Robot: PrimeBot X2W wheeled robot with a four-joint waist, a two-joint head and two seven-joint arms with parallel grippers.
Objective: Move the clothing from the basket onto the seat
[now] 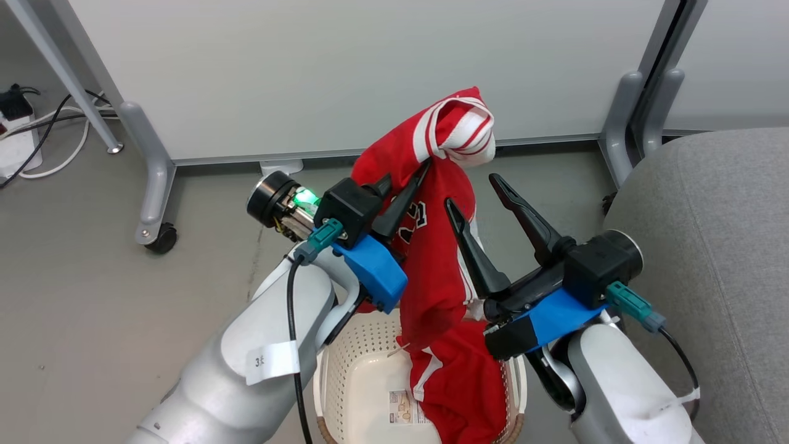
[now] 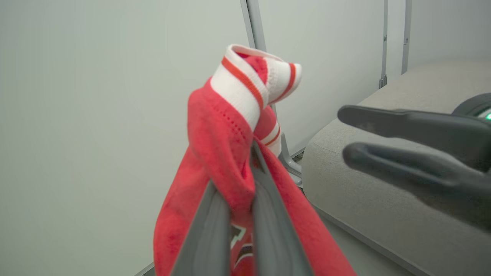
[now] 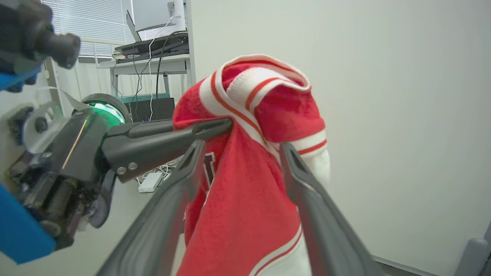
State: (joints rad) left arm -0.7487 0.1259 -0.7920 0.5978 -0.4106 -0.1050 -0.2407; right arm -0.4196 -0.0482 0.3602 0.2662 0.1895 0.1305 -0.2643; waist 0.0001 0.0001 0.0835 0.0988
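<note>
Red mesh-knit clothing (image 1: pixel 431 277) hangs pinched by left gripper (image 2: pixel 251 150), right gripper (image 1: pixel 471 191) spread wide, gripping nothing.

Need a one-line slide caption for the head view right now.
Left gripper holds a red garment up over the basket; right gripper open beside it, seat at right.

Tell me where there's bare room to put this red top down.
The grey seat on the right is bare, bordered by the partition leg. The basket is bare left of its paper label. It is crowded above the basket: the left hand holds the red top there, the open right hand close beside it.
</note>
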